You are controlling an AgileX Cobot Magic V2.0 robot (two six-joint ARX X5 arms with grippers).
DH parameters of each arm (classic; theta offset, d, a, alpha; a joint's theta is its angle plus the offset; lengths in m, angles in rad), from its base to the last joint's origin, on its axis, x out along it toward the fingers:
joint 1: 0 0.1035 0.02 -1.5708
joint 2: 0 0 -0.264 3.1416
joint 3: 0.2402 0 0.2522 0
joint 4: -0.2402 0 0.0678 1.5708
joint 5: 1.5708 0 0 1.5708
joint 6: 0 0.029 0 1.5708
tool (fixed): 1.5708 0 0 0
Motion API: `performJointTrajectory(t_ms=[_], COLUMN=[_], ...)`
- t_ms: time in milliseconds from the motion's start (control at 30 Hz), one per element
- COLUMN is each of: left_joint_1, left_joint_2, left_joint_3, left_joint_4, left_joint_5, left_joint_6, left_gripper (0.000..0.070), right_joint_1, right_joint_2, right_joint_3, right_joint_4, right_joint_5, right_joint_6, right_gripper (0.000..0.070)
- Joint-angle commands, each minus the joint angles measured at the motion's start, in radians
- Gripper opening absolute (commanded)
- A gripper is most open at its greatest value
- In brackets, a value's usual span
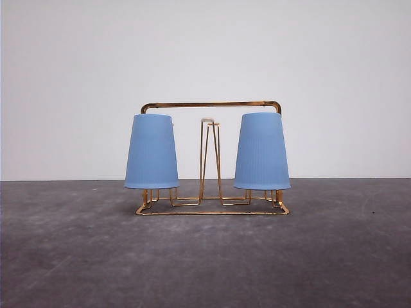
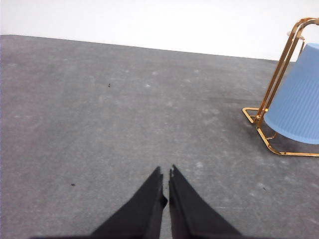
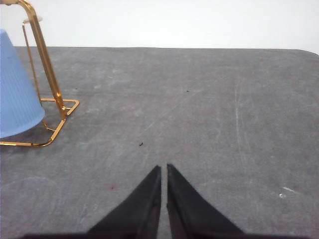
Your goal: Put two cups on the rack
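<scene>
Both cups sit inverted on the rack: left cup and right cup flank the bare centre peg. The placement appears complete; no further move seems required. Left gripper and right gripper are pressed together, empty, over the table, apart from the rack.

A bare lab-style test bench: grey tabletop before a plain white wall.

A mottled dark grey tabletop meets a plain white wall under even light.
</scene>
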Motion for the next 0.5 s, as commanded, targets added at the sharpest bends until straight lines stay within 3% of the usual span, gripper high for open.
performJointTrajectory(t_ms=[0,467], left_joint_1=[0.0,0.0], left_joint_2=[0.0,0.0], left_joint_3=[-0.014,-0.014], left_joint_4=[0.015,0.015], left_joint_5=[-0.001,-0.002], left_joint_6=[0.016,0.016], left_gripper=[0.0,0.0], right_joint_1=[-0.001,-0.001], right_joint_2=[-0.001,-0.001], right_joint_3=[-0.002,-0.002], right_joint_4=[0.01,0.01], right_joint_5=[0.001,0.0], right_joint_6=[0.011,0.011], right_gripper=[0.0017,0.0017])
